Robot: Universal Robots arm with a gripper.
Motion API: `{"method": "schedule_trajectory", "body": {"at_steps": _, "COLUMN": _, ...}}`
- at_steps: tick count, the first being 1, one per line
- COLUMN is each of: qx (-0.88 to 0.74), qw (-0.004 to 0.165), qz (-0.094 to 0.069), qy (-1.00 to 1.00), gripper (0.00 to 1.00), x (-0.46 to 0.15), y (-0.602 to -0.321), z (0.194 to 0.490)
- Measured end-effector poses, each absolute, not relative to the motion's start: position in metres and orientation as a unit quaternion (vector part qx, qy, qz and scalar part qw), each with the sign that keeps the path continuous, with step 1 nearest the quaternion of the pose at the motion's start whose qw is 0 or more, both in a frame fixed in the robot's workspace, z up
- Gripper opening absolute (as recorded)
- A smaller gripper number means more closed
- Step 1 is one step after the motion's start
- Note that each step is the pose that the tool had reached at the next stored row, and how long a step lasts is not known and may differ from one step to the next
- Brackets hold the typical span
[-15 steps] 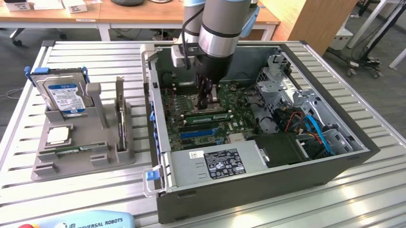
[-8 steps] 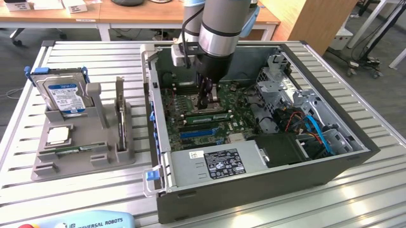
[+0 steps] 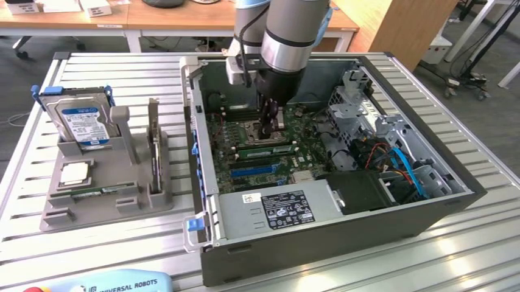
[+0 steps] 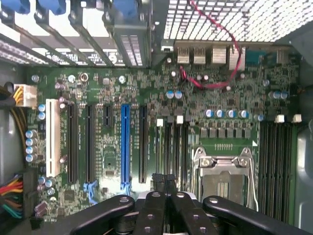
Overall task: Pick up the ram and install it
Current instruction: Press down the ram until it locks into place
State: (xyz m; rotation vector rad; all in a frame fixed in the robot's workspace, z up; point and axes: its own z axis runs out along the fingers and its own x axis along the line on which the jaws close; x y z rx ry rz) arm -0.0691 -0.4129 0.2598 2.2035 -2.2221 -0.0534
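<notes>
The black two-fingered claw [image 3: 274,129] hangs low inside the open dark-grey computer case [image 3: 325,249], its fingertips pressed together with nothing visibly between them. In the wrist view the claw [image 4: 164,179] sits over the end of the long black memory slots [image 4: 177,147].

The ram [image 3: 264,148], a long thin green circuit-board stick, lies directly under the tips and a touch toward the camera in the exterior view. It stands on edge along those slots, its long axis running from the exterior view's left to its right. Whether the tips touch its upper edge, or whether it is fully seated, I cannot tell.

The silver metal processor socket frame [image 4: 222,178] is just beside the slots, so sideways room is tight; straight up is open. The grey plastic parts holder [image 3: 106,201] stands well apart on the slatted metal surface [image 3: 488,243], at the exterior view's left.
</notes>
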Motion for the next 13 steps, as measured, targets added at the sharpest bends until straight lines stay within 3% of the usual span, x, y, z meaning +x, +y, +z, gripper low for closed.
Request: {"method": "schedule_trajectory", "body": {"at_steps": 13, "qx": 0.704, "qw": 0.006, "qz": -0.017, "qy": -0.71, "gripper": 0.1, "x": -0.041, "y": -0.413, "z": 0.26}}
